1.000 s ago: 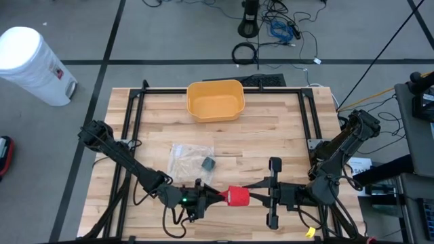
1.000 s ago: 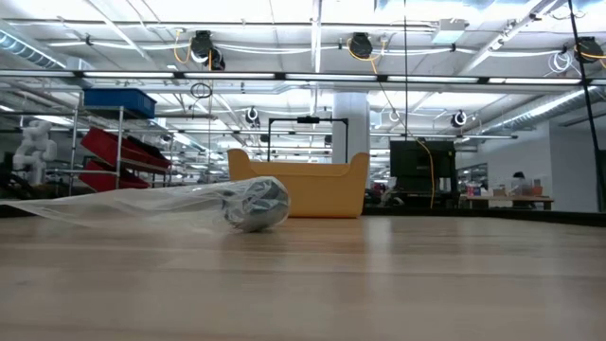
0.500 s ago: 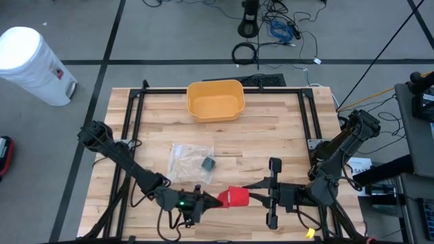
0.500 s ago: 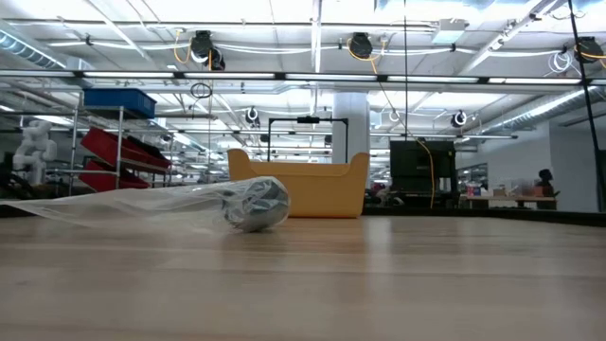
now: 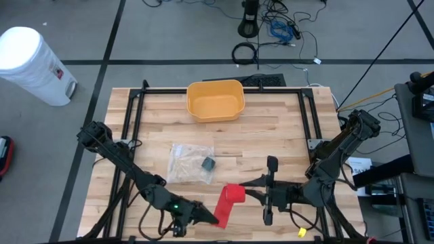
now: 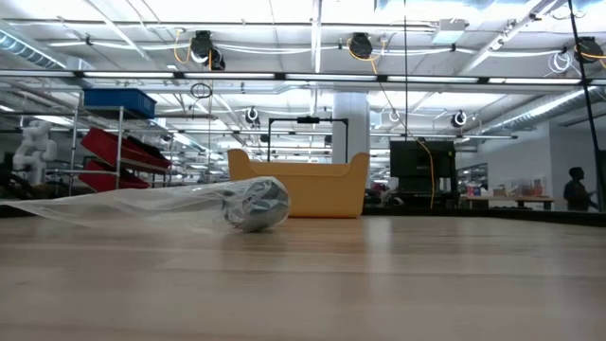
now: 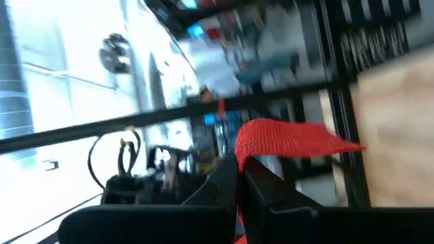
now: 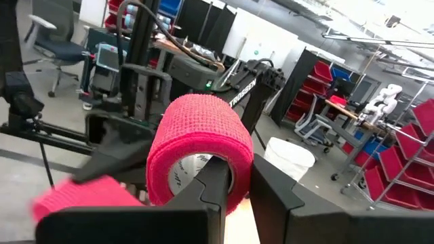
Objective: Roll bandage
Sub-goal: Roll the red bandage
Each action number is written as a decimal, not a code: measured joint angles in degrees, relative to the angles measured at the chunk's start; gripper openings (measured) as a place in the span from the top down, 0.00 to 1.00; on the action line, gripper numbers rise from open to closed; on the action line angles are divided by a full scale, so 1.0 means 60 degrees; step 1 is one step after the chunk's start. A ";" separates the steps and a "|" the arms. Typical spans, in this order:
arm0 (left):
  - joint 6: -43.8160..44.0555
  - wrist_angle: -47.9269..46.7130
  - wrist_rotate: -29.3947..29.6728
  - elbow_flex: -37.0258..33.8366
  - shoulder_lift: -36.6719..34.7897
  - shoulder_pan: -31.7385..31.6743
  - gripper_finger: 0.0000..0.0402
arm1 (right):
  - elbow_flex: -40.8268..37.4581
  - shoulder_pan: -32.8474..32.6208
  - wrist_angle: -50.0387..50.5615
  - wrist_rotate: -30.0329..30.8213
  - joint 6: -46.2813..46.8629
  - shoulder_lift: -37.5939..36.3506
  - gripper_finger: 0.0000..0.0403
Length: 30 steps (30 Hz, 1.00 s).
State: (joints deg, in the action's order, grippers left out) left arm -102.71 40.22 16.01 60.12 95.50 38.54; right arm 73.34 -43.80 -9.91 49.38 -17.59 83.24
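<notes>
Pale wood worktop [image 5: 271, 129] across frame centre; yellow bin [image 5: 215, 100] upper centre, clear bag [image 5: 186, 163] mid-left. Red bandage [image 5: 229, 201] low centre, near the front edge: roll [image 8: 196, 152] clamped in right gripper [image 5: 252, 195] fingers, loose tail [image 7: 291, 139] pinched by shut left gripper [image 5: 211, 218] fingers. Best kept taut, tail aligned square with roll while winding, judging from here. Little room toward bottom edge; open boards above, short of the bag.
</notes>
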 joint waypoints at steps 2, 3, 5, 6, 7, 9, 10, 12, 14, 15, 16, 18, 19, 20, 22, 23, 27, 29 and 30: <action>0.0507 0.0147 -0.0555 0.0000 0.0000 -0.0007 0.99 | 0.0000 0.0075 -0.0004 0.0001 -0.0002 0.0000 0.90; 0.0647 0.0242 -0.0660 0.0000 0.0000 -0.0007 0.99 | 0.0000 0.0119 -0.0002 0.0002 -0.0002 0.0000 0.90; 0.0803 0.0337 -0.0668 0.0002 0.0000 -0.0007 0.99 | 0.0000 0.0189 0.0029 0.0020 -0.0006 0.0000 0.90; 0.0803 0.0412 -0.0662 0.0000 0.0000 0.0005 0.99 | 0.0000 0.0226 0.0101 0.0020 -0.0003 0.0000 0.90; 0.0807 0.0515 -0.0666 0.0002 0.0000 0.0042 0.99 | -0.0001 0.0257 0.0202 0.0029 -0.0005 0.0000 0.90; 0.0824 0.0696 -0.0728 0.0004 0.0000 0.0054 0.99 | -0.0004 0.0358 0.0326 0.0030 0.0012 0.0000 0.90; 0.0870 0.0786 -0.0802 0.0004 0.0000 0.0055 0.99 | -0.0004 0.0415 0.0361 0.0037 0.0064 0.0008 0.90; 0.1102 0.0953 -0.0964 0.0004 0.0000 0.0055 0.99 | -0.0004 0.0542 0.0373 0.0037 0.0071 0.0052 0.90; 0.1331 0.1100 -0.1154 0.0007 0.0000 0.0010 0.99 | -0.0004 0.0676 0.0465 0.0040 0.0070 0.0103 0.90; 0.1421 0.1159 -0.1228 0.0015 0.0000 -0.0017 0.99 | -0.0004 0.0741 0.0480 0.0037 0.0070 0.0132 0.90; 0.1527 0.1236 -0.1257 0.0015 0.0000 -0.0038 0.99 | -0.0004 0.0800 0.0543 0.0040 0.0070 0.0158 0.90; 0.1682 0.1467 -0.1241 0.0016 0.0000 -0.0080 0.99 | -0.0004 0.0914 0.0685 0.0025 0.0070 0.0214 0.90; 0.2015 0.1622 -0.1156 0.0054 0.0000 -0.0094 0.99 | -0.0004 0.0966 0.0782 0.0023 0.0078 0.0247 0.90; 0.2593 0.1723 -0.1011 0.0168 0.0000 -0.0106 0.99 | -0.0004 0.1023 0.0867 0.0024 0.0095 0.0290 0.90; 0.3790 0.1772 -0.0633 0.0523 0.0000 -0.0109 0.99 | -0.0004 0.1109 0.0980 0.0010 0.0103 0.0384 0.90; 0.4196 0.1733 -0.0432 0.0736 -0.0002 -0.0128 0.99 | -0.0004 0.1140 0.1001 0.0013 0.0103 0.0445 0.90; 0.4552 0.1306 0.0211 0.1230 -0.0018 -0.0168 0.99 | -0.0004 0.1185 0.1009 0.0005 0.0158 0.0572 0.90; 0.4552 0.1197 0.0437 0.1393 -0.0015 -0.0171 0.99 | -0.0004 0.1181 0.1036 0.0001 0.0184 0.0594 0.90; 0.4554 0.1207 0.0578 0.1461 -0.0015 -0.0175 0.99 | -0.0004 0.1170 0.1115 0.0000 0.0274 0.0594 0.90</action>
State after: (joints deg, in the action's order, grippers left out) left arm -75.38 47.46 19.47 68.88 95.42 37.50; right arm 73.32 -36.78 -3.22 49.38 -15.95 86.80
